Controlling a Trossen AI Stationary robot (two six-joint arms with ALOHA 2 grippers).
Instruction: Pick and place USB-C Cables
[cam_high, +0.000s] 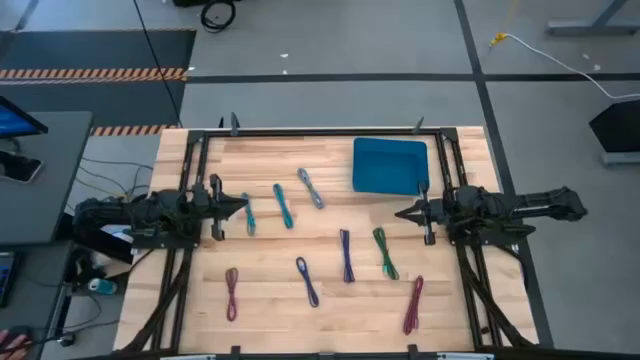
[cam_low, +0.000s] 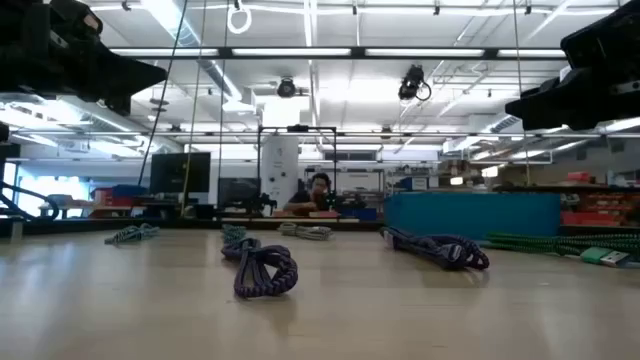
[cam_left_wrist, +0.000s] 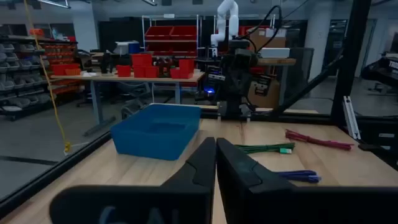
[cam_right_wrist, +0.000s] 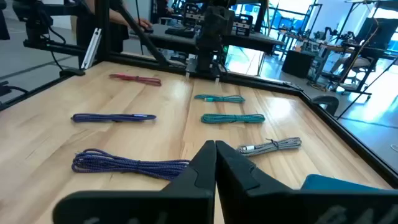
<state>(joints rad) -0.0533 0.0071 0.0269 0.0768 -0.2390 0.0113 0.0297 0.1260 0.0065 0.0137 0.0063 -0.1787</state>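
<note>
Several short folded cables lie flat on the wooden table: two teal (cam_high: 248, 214) (cam_high: 284, 205), a grey one (cam_high: 311, 188), two blue-purple (cam_high: 346, 255) (cam_high: 307, 281), a green one (cam_high: 385, 253), a maroon one (cam_high: 232, 293) and a magenta one (cam_high: 413, 304). My left gripper (cam_high: 243, 208) hangs shut at the table's left side, above the nearest teal cable. My right gripper (cam_high: 400, 212) hangs shut at the right side, just near of the blue bin (cam_high: 390, 165). In each wrist view the fingers are closed together (cam_left_wrist: 216, 146) (cam_right_wrist: 216, 149). Both grippers stay well above the tabletop.
The blue bin (cam_left_wrist: 158, 129) stands on the far right part of the table, with nothing showing in it. A black frame (cam_high: 320, 131) runs along the table's far edge and sides. In the low view a person (cam_low: 318, 192) sits far behind the table.
</note>
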